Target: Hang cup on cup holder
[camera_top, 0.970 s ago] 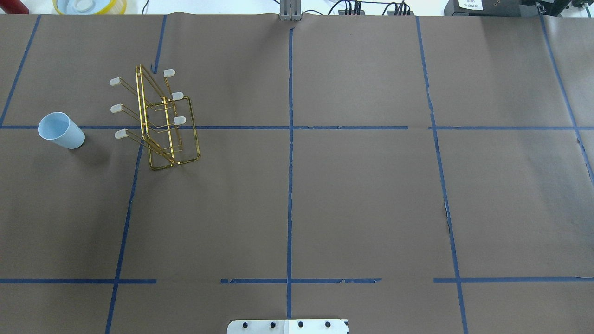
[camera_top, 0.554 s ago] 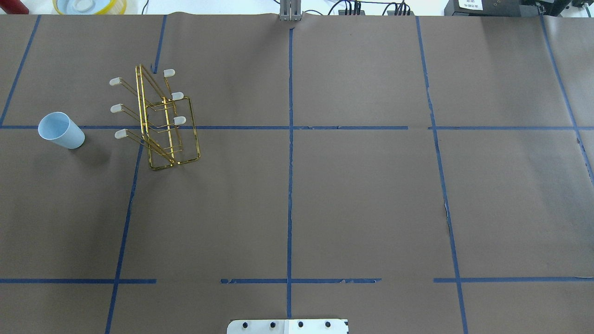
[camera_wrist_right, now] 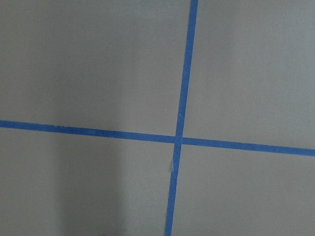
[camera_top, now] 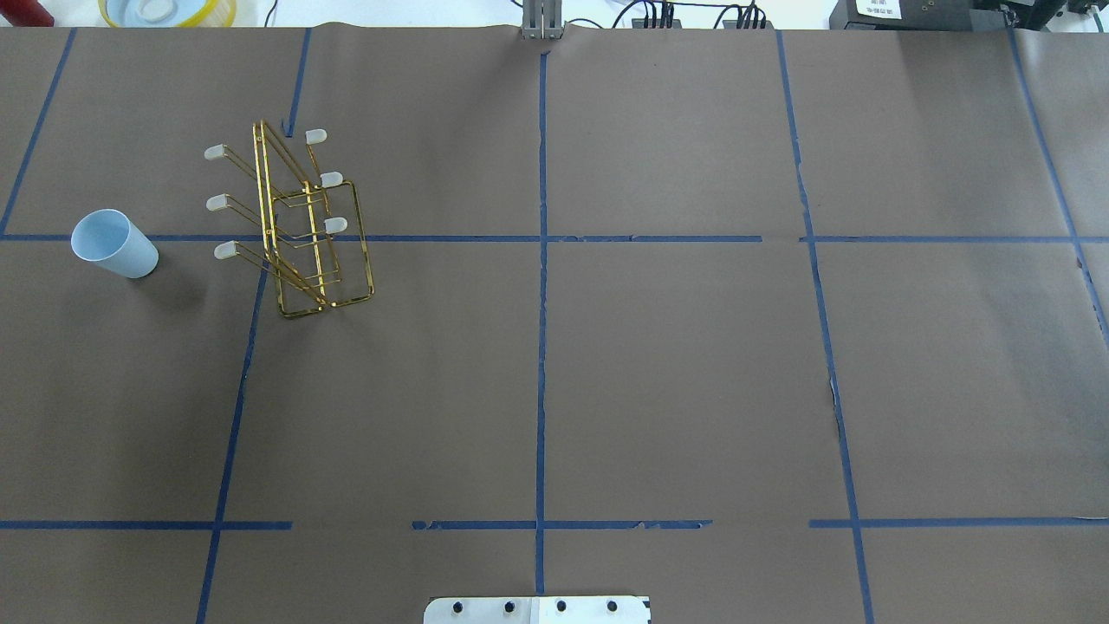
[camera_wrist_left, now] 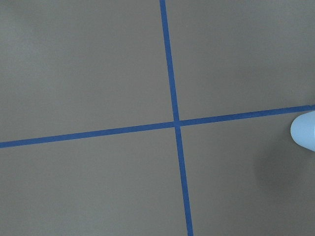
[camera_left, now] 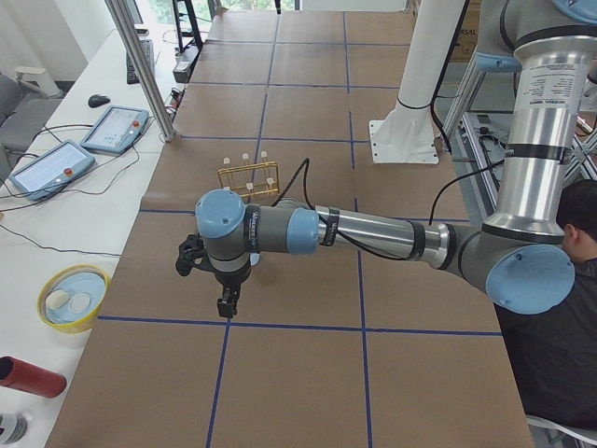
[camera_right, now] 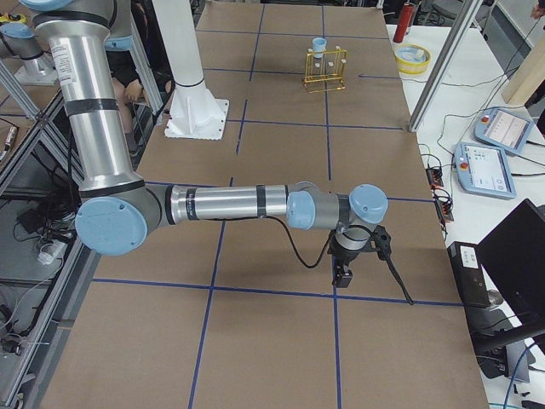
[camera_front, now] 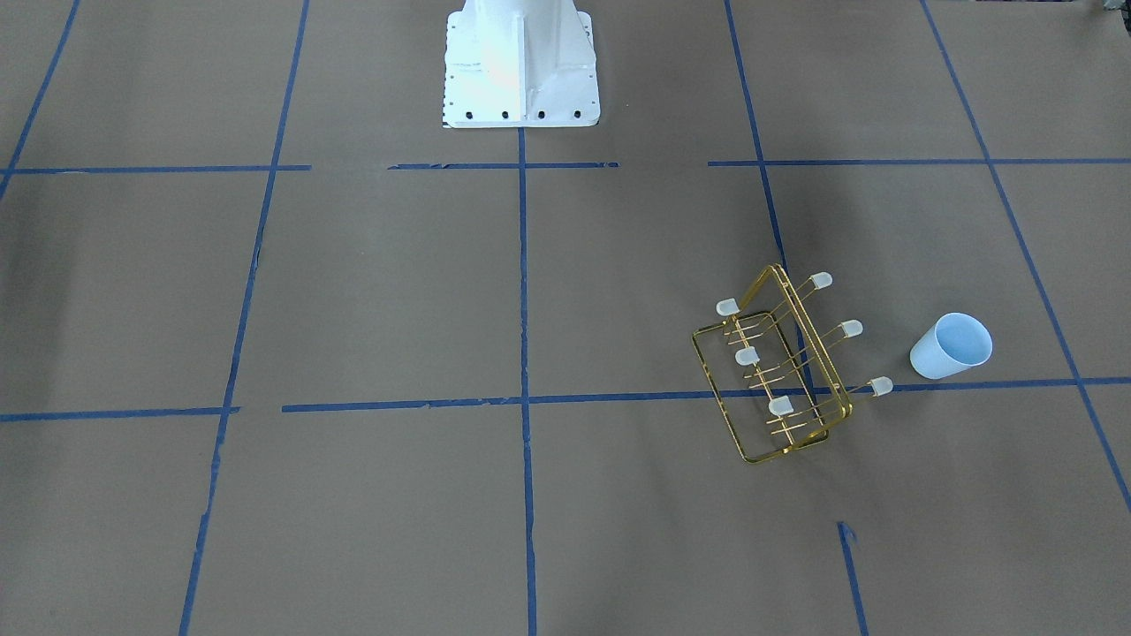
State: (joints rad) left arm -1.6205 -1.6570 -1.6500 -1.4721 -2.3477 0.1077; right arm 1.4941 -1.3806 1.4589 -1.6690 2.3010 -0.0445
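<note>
The pale blue cup stands upright on the table at the far left, on the right in the front view. The gold wire cup holder with white-capped prongs stands just to its right, all prongs bare. A sliver of the cup shows at the right edge of the left wrist view. My left gripper hangs above the table on the near side of the rack; I cannot tell if it is open. My right gripper hangs far from the cup; I cannot tell its state.
A yellow bowl sits beyond the table's far left edge. A red cylinder, teach pendants and a metal post stand on the side bench. The white robot base is at the table's near middle.
</note>
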